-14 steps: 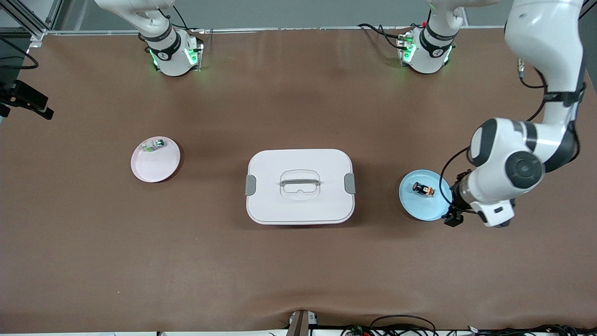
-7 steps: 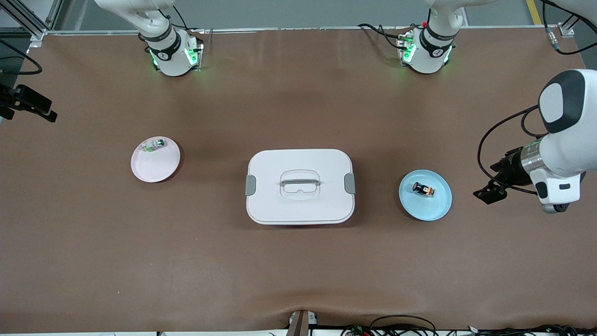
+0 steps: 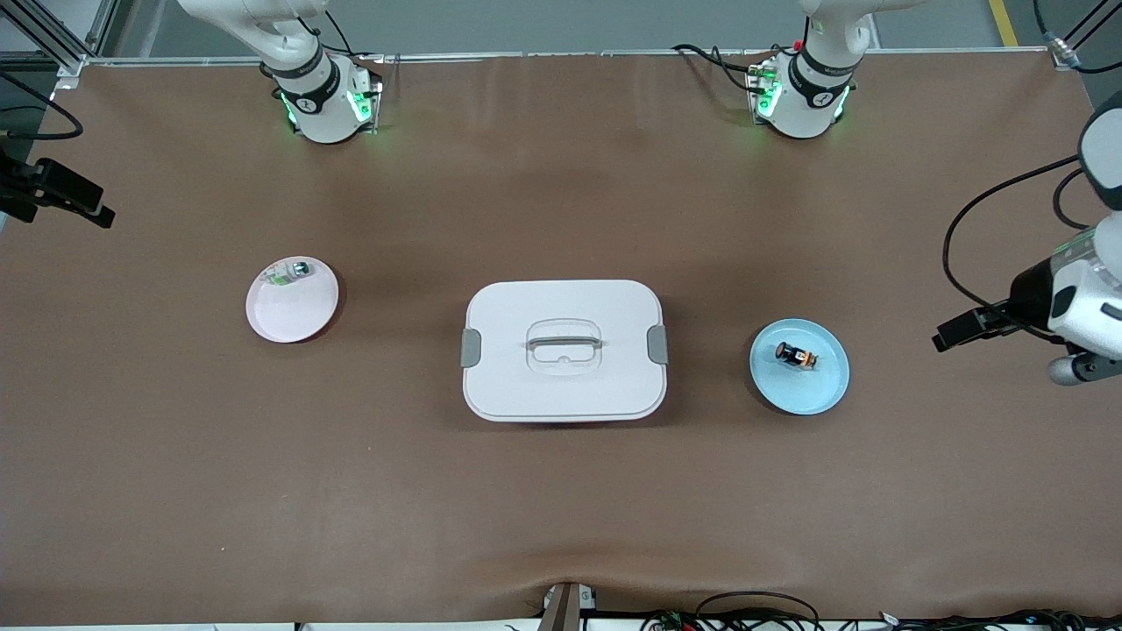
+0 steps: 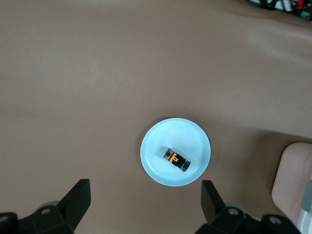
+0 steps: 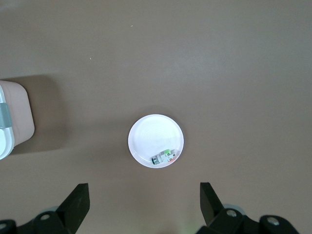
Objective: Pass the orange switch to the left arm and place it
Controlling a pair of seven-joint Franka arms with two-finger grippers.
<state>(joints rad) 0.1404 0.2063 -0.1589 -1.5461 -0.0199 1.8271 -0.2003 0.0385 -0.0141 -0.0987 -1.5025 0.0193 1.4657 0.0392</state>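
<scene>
- Both pairs of jaws stand wide apart and clamp on nothing: the left gripper (image 4: 144,202) hangs high in the air, looking down on the blue plate, and the right gripper (image 5: 144,204) hangs high, looking down on the white plate.
- From the front camera only a wrist part and the gripper of the left arm (image 3: 1074,302) show, at its own end of the table; its fingers are in that view, so where the gripper hangs comes from both that and the wrist view.
- Under everything, the brown table (image 3: 561,491) spreads well below both sets of jaws.
- Between the two plates, the box (image 3: 564,350) sits mid-table, lid on, with grey clips at both short ends and a recessed handle; one corner of it shows at the edge of each wrist view, off to the side of each gripper's jaws.
- Below the left gripper's open jaws, the blue plate (image 3: 820,390) lies flat on the table, near the box toward the left arm's end.
- Below the right gripper's open jaws, the white plate (image 3: 294,315) lies flat toward the right arm's end, well apart from the box.
- On the blue plate, the orange switch (image 4: 176,159) lies on its side near the middle, far below the left jaws and untouched.
- At the white plate's rim, a small green-white-silver part (image 5: 164,157) lies on its side, far below the right jaws.
</scene>
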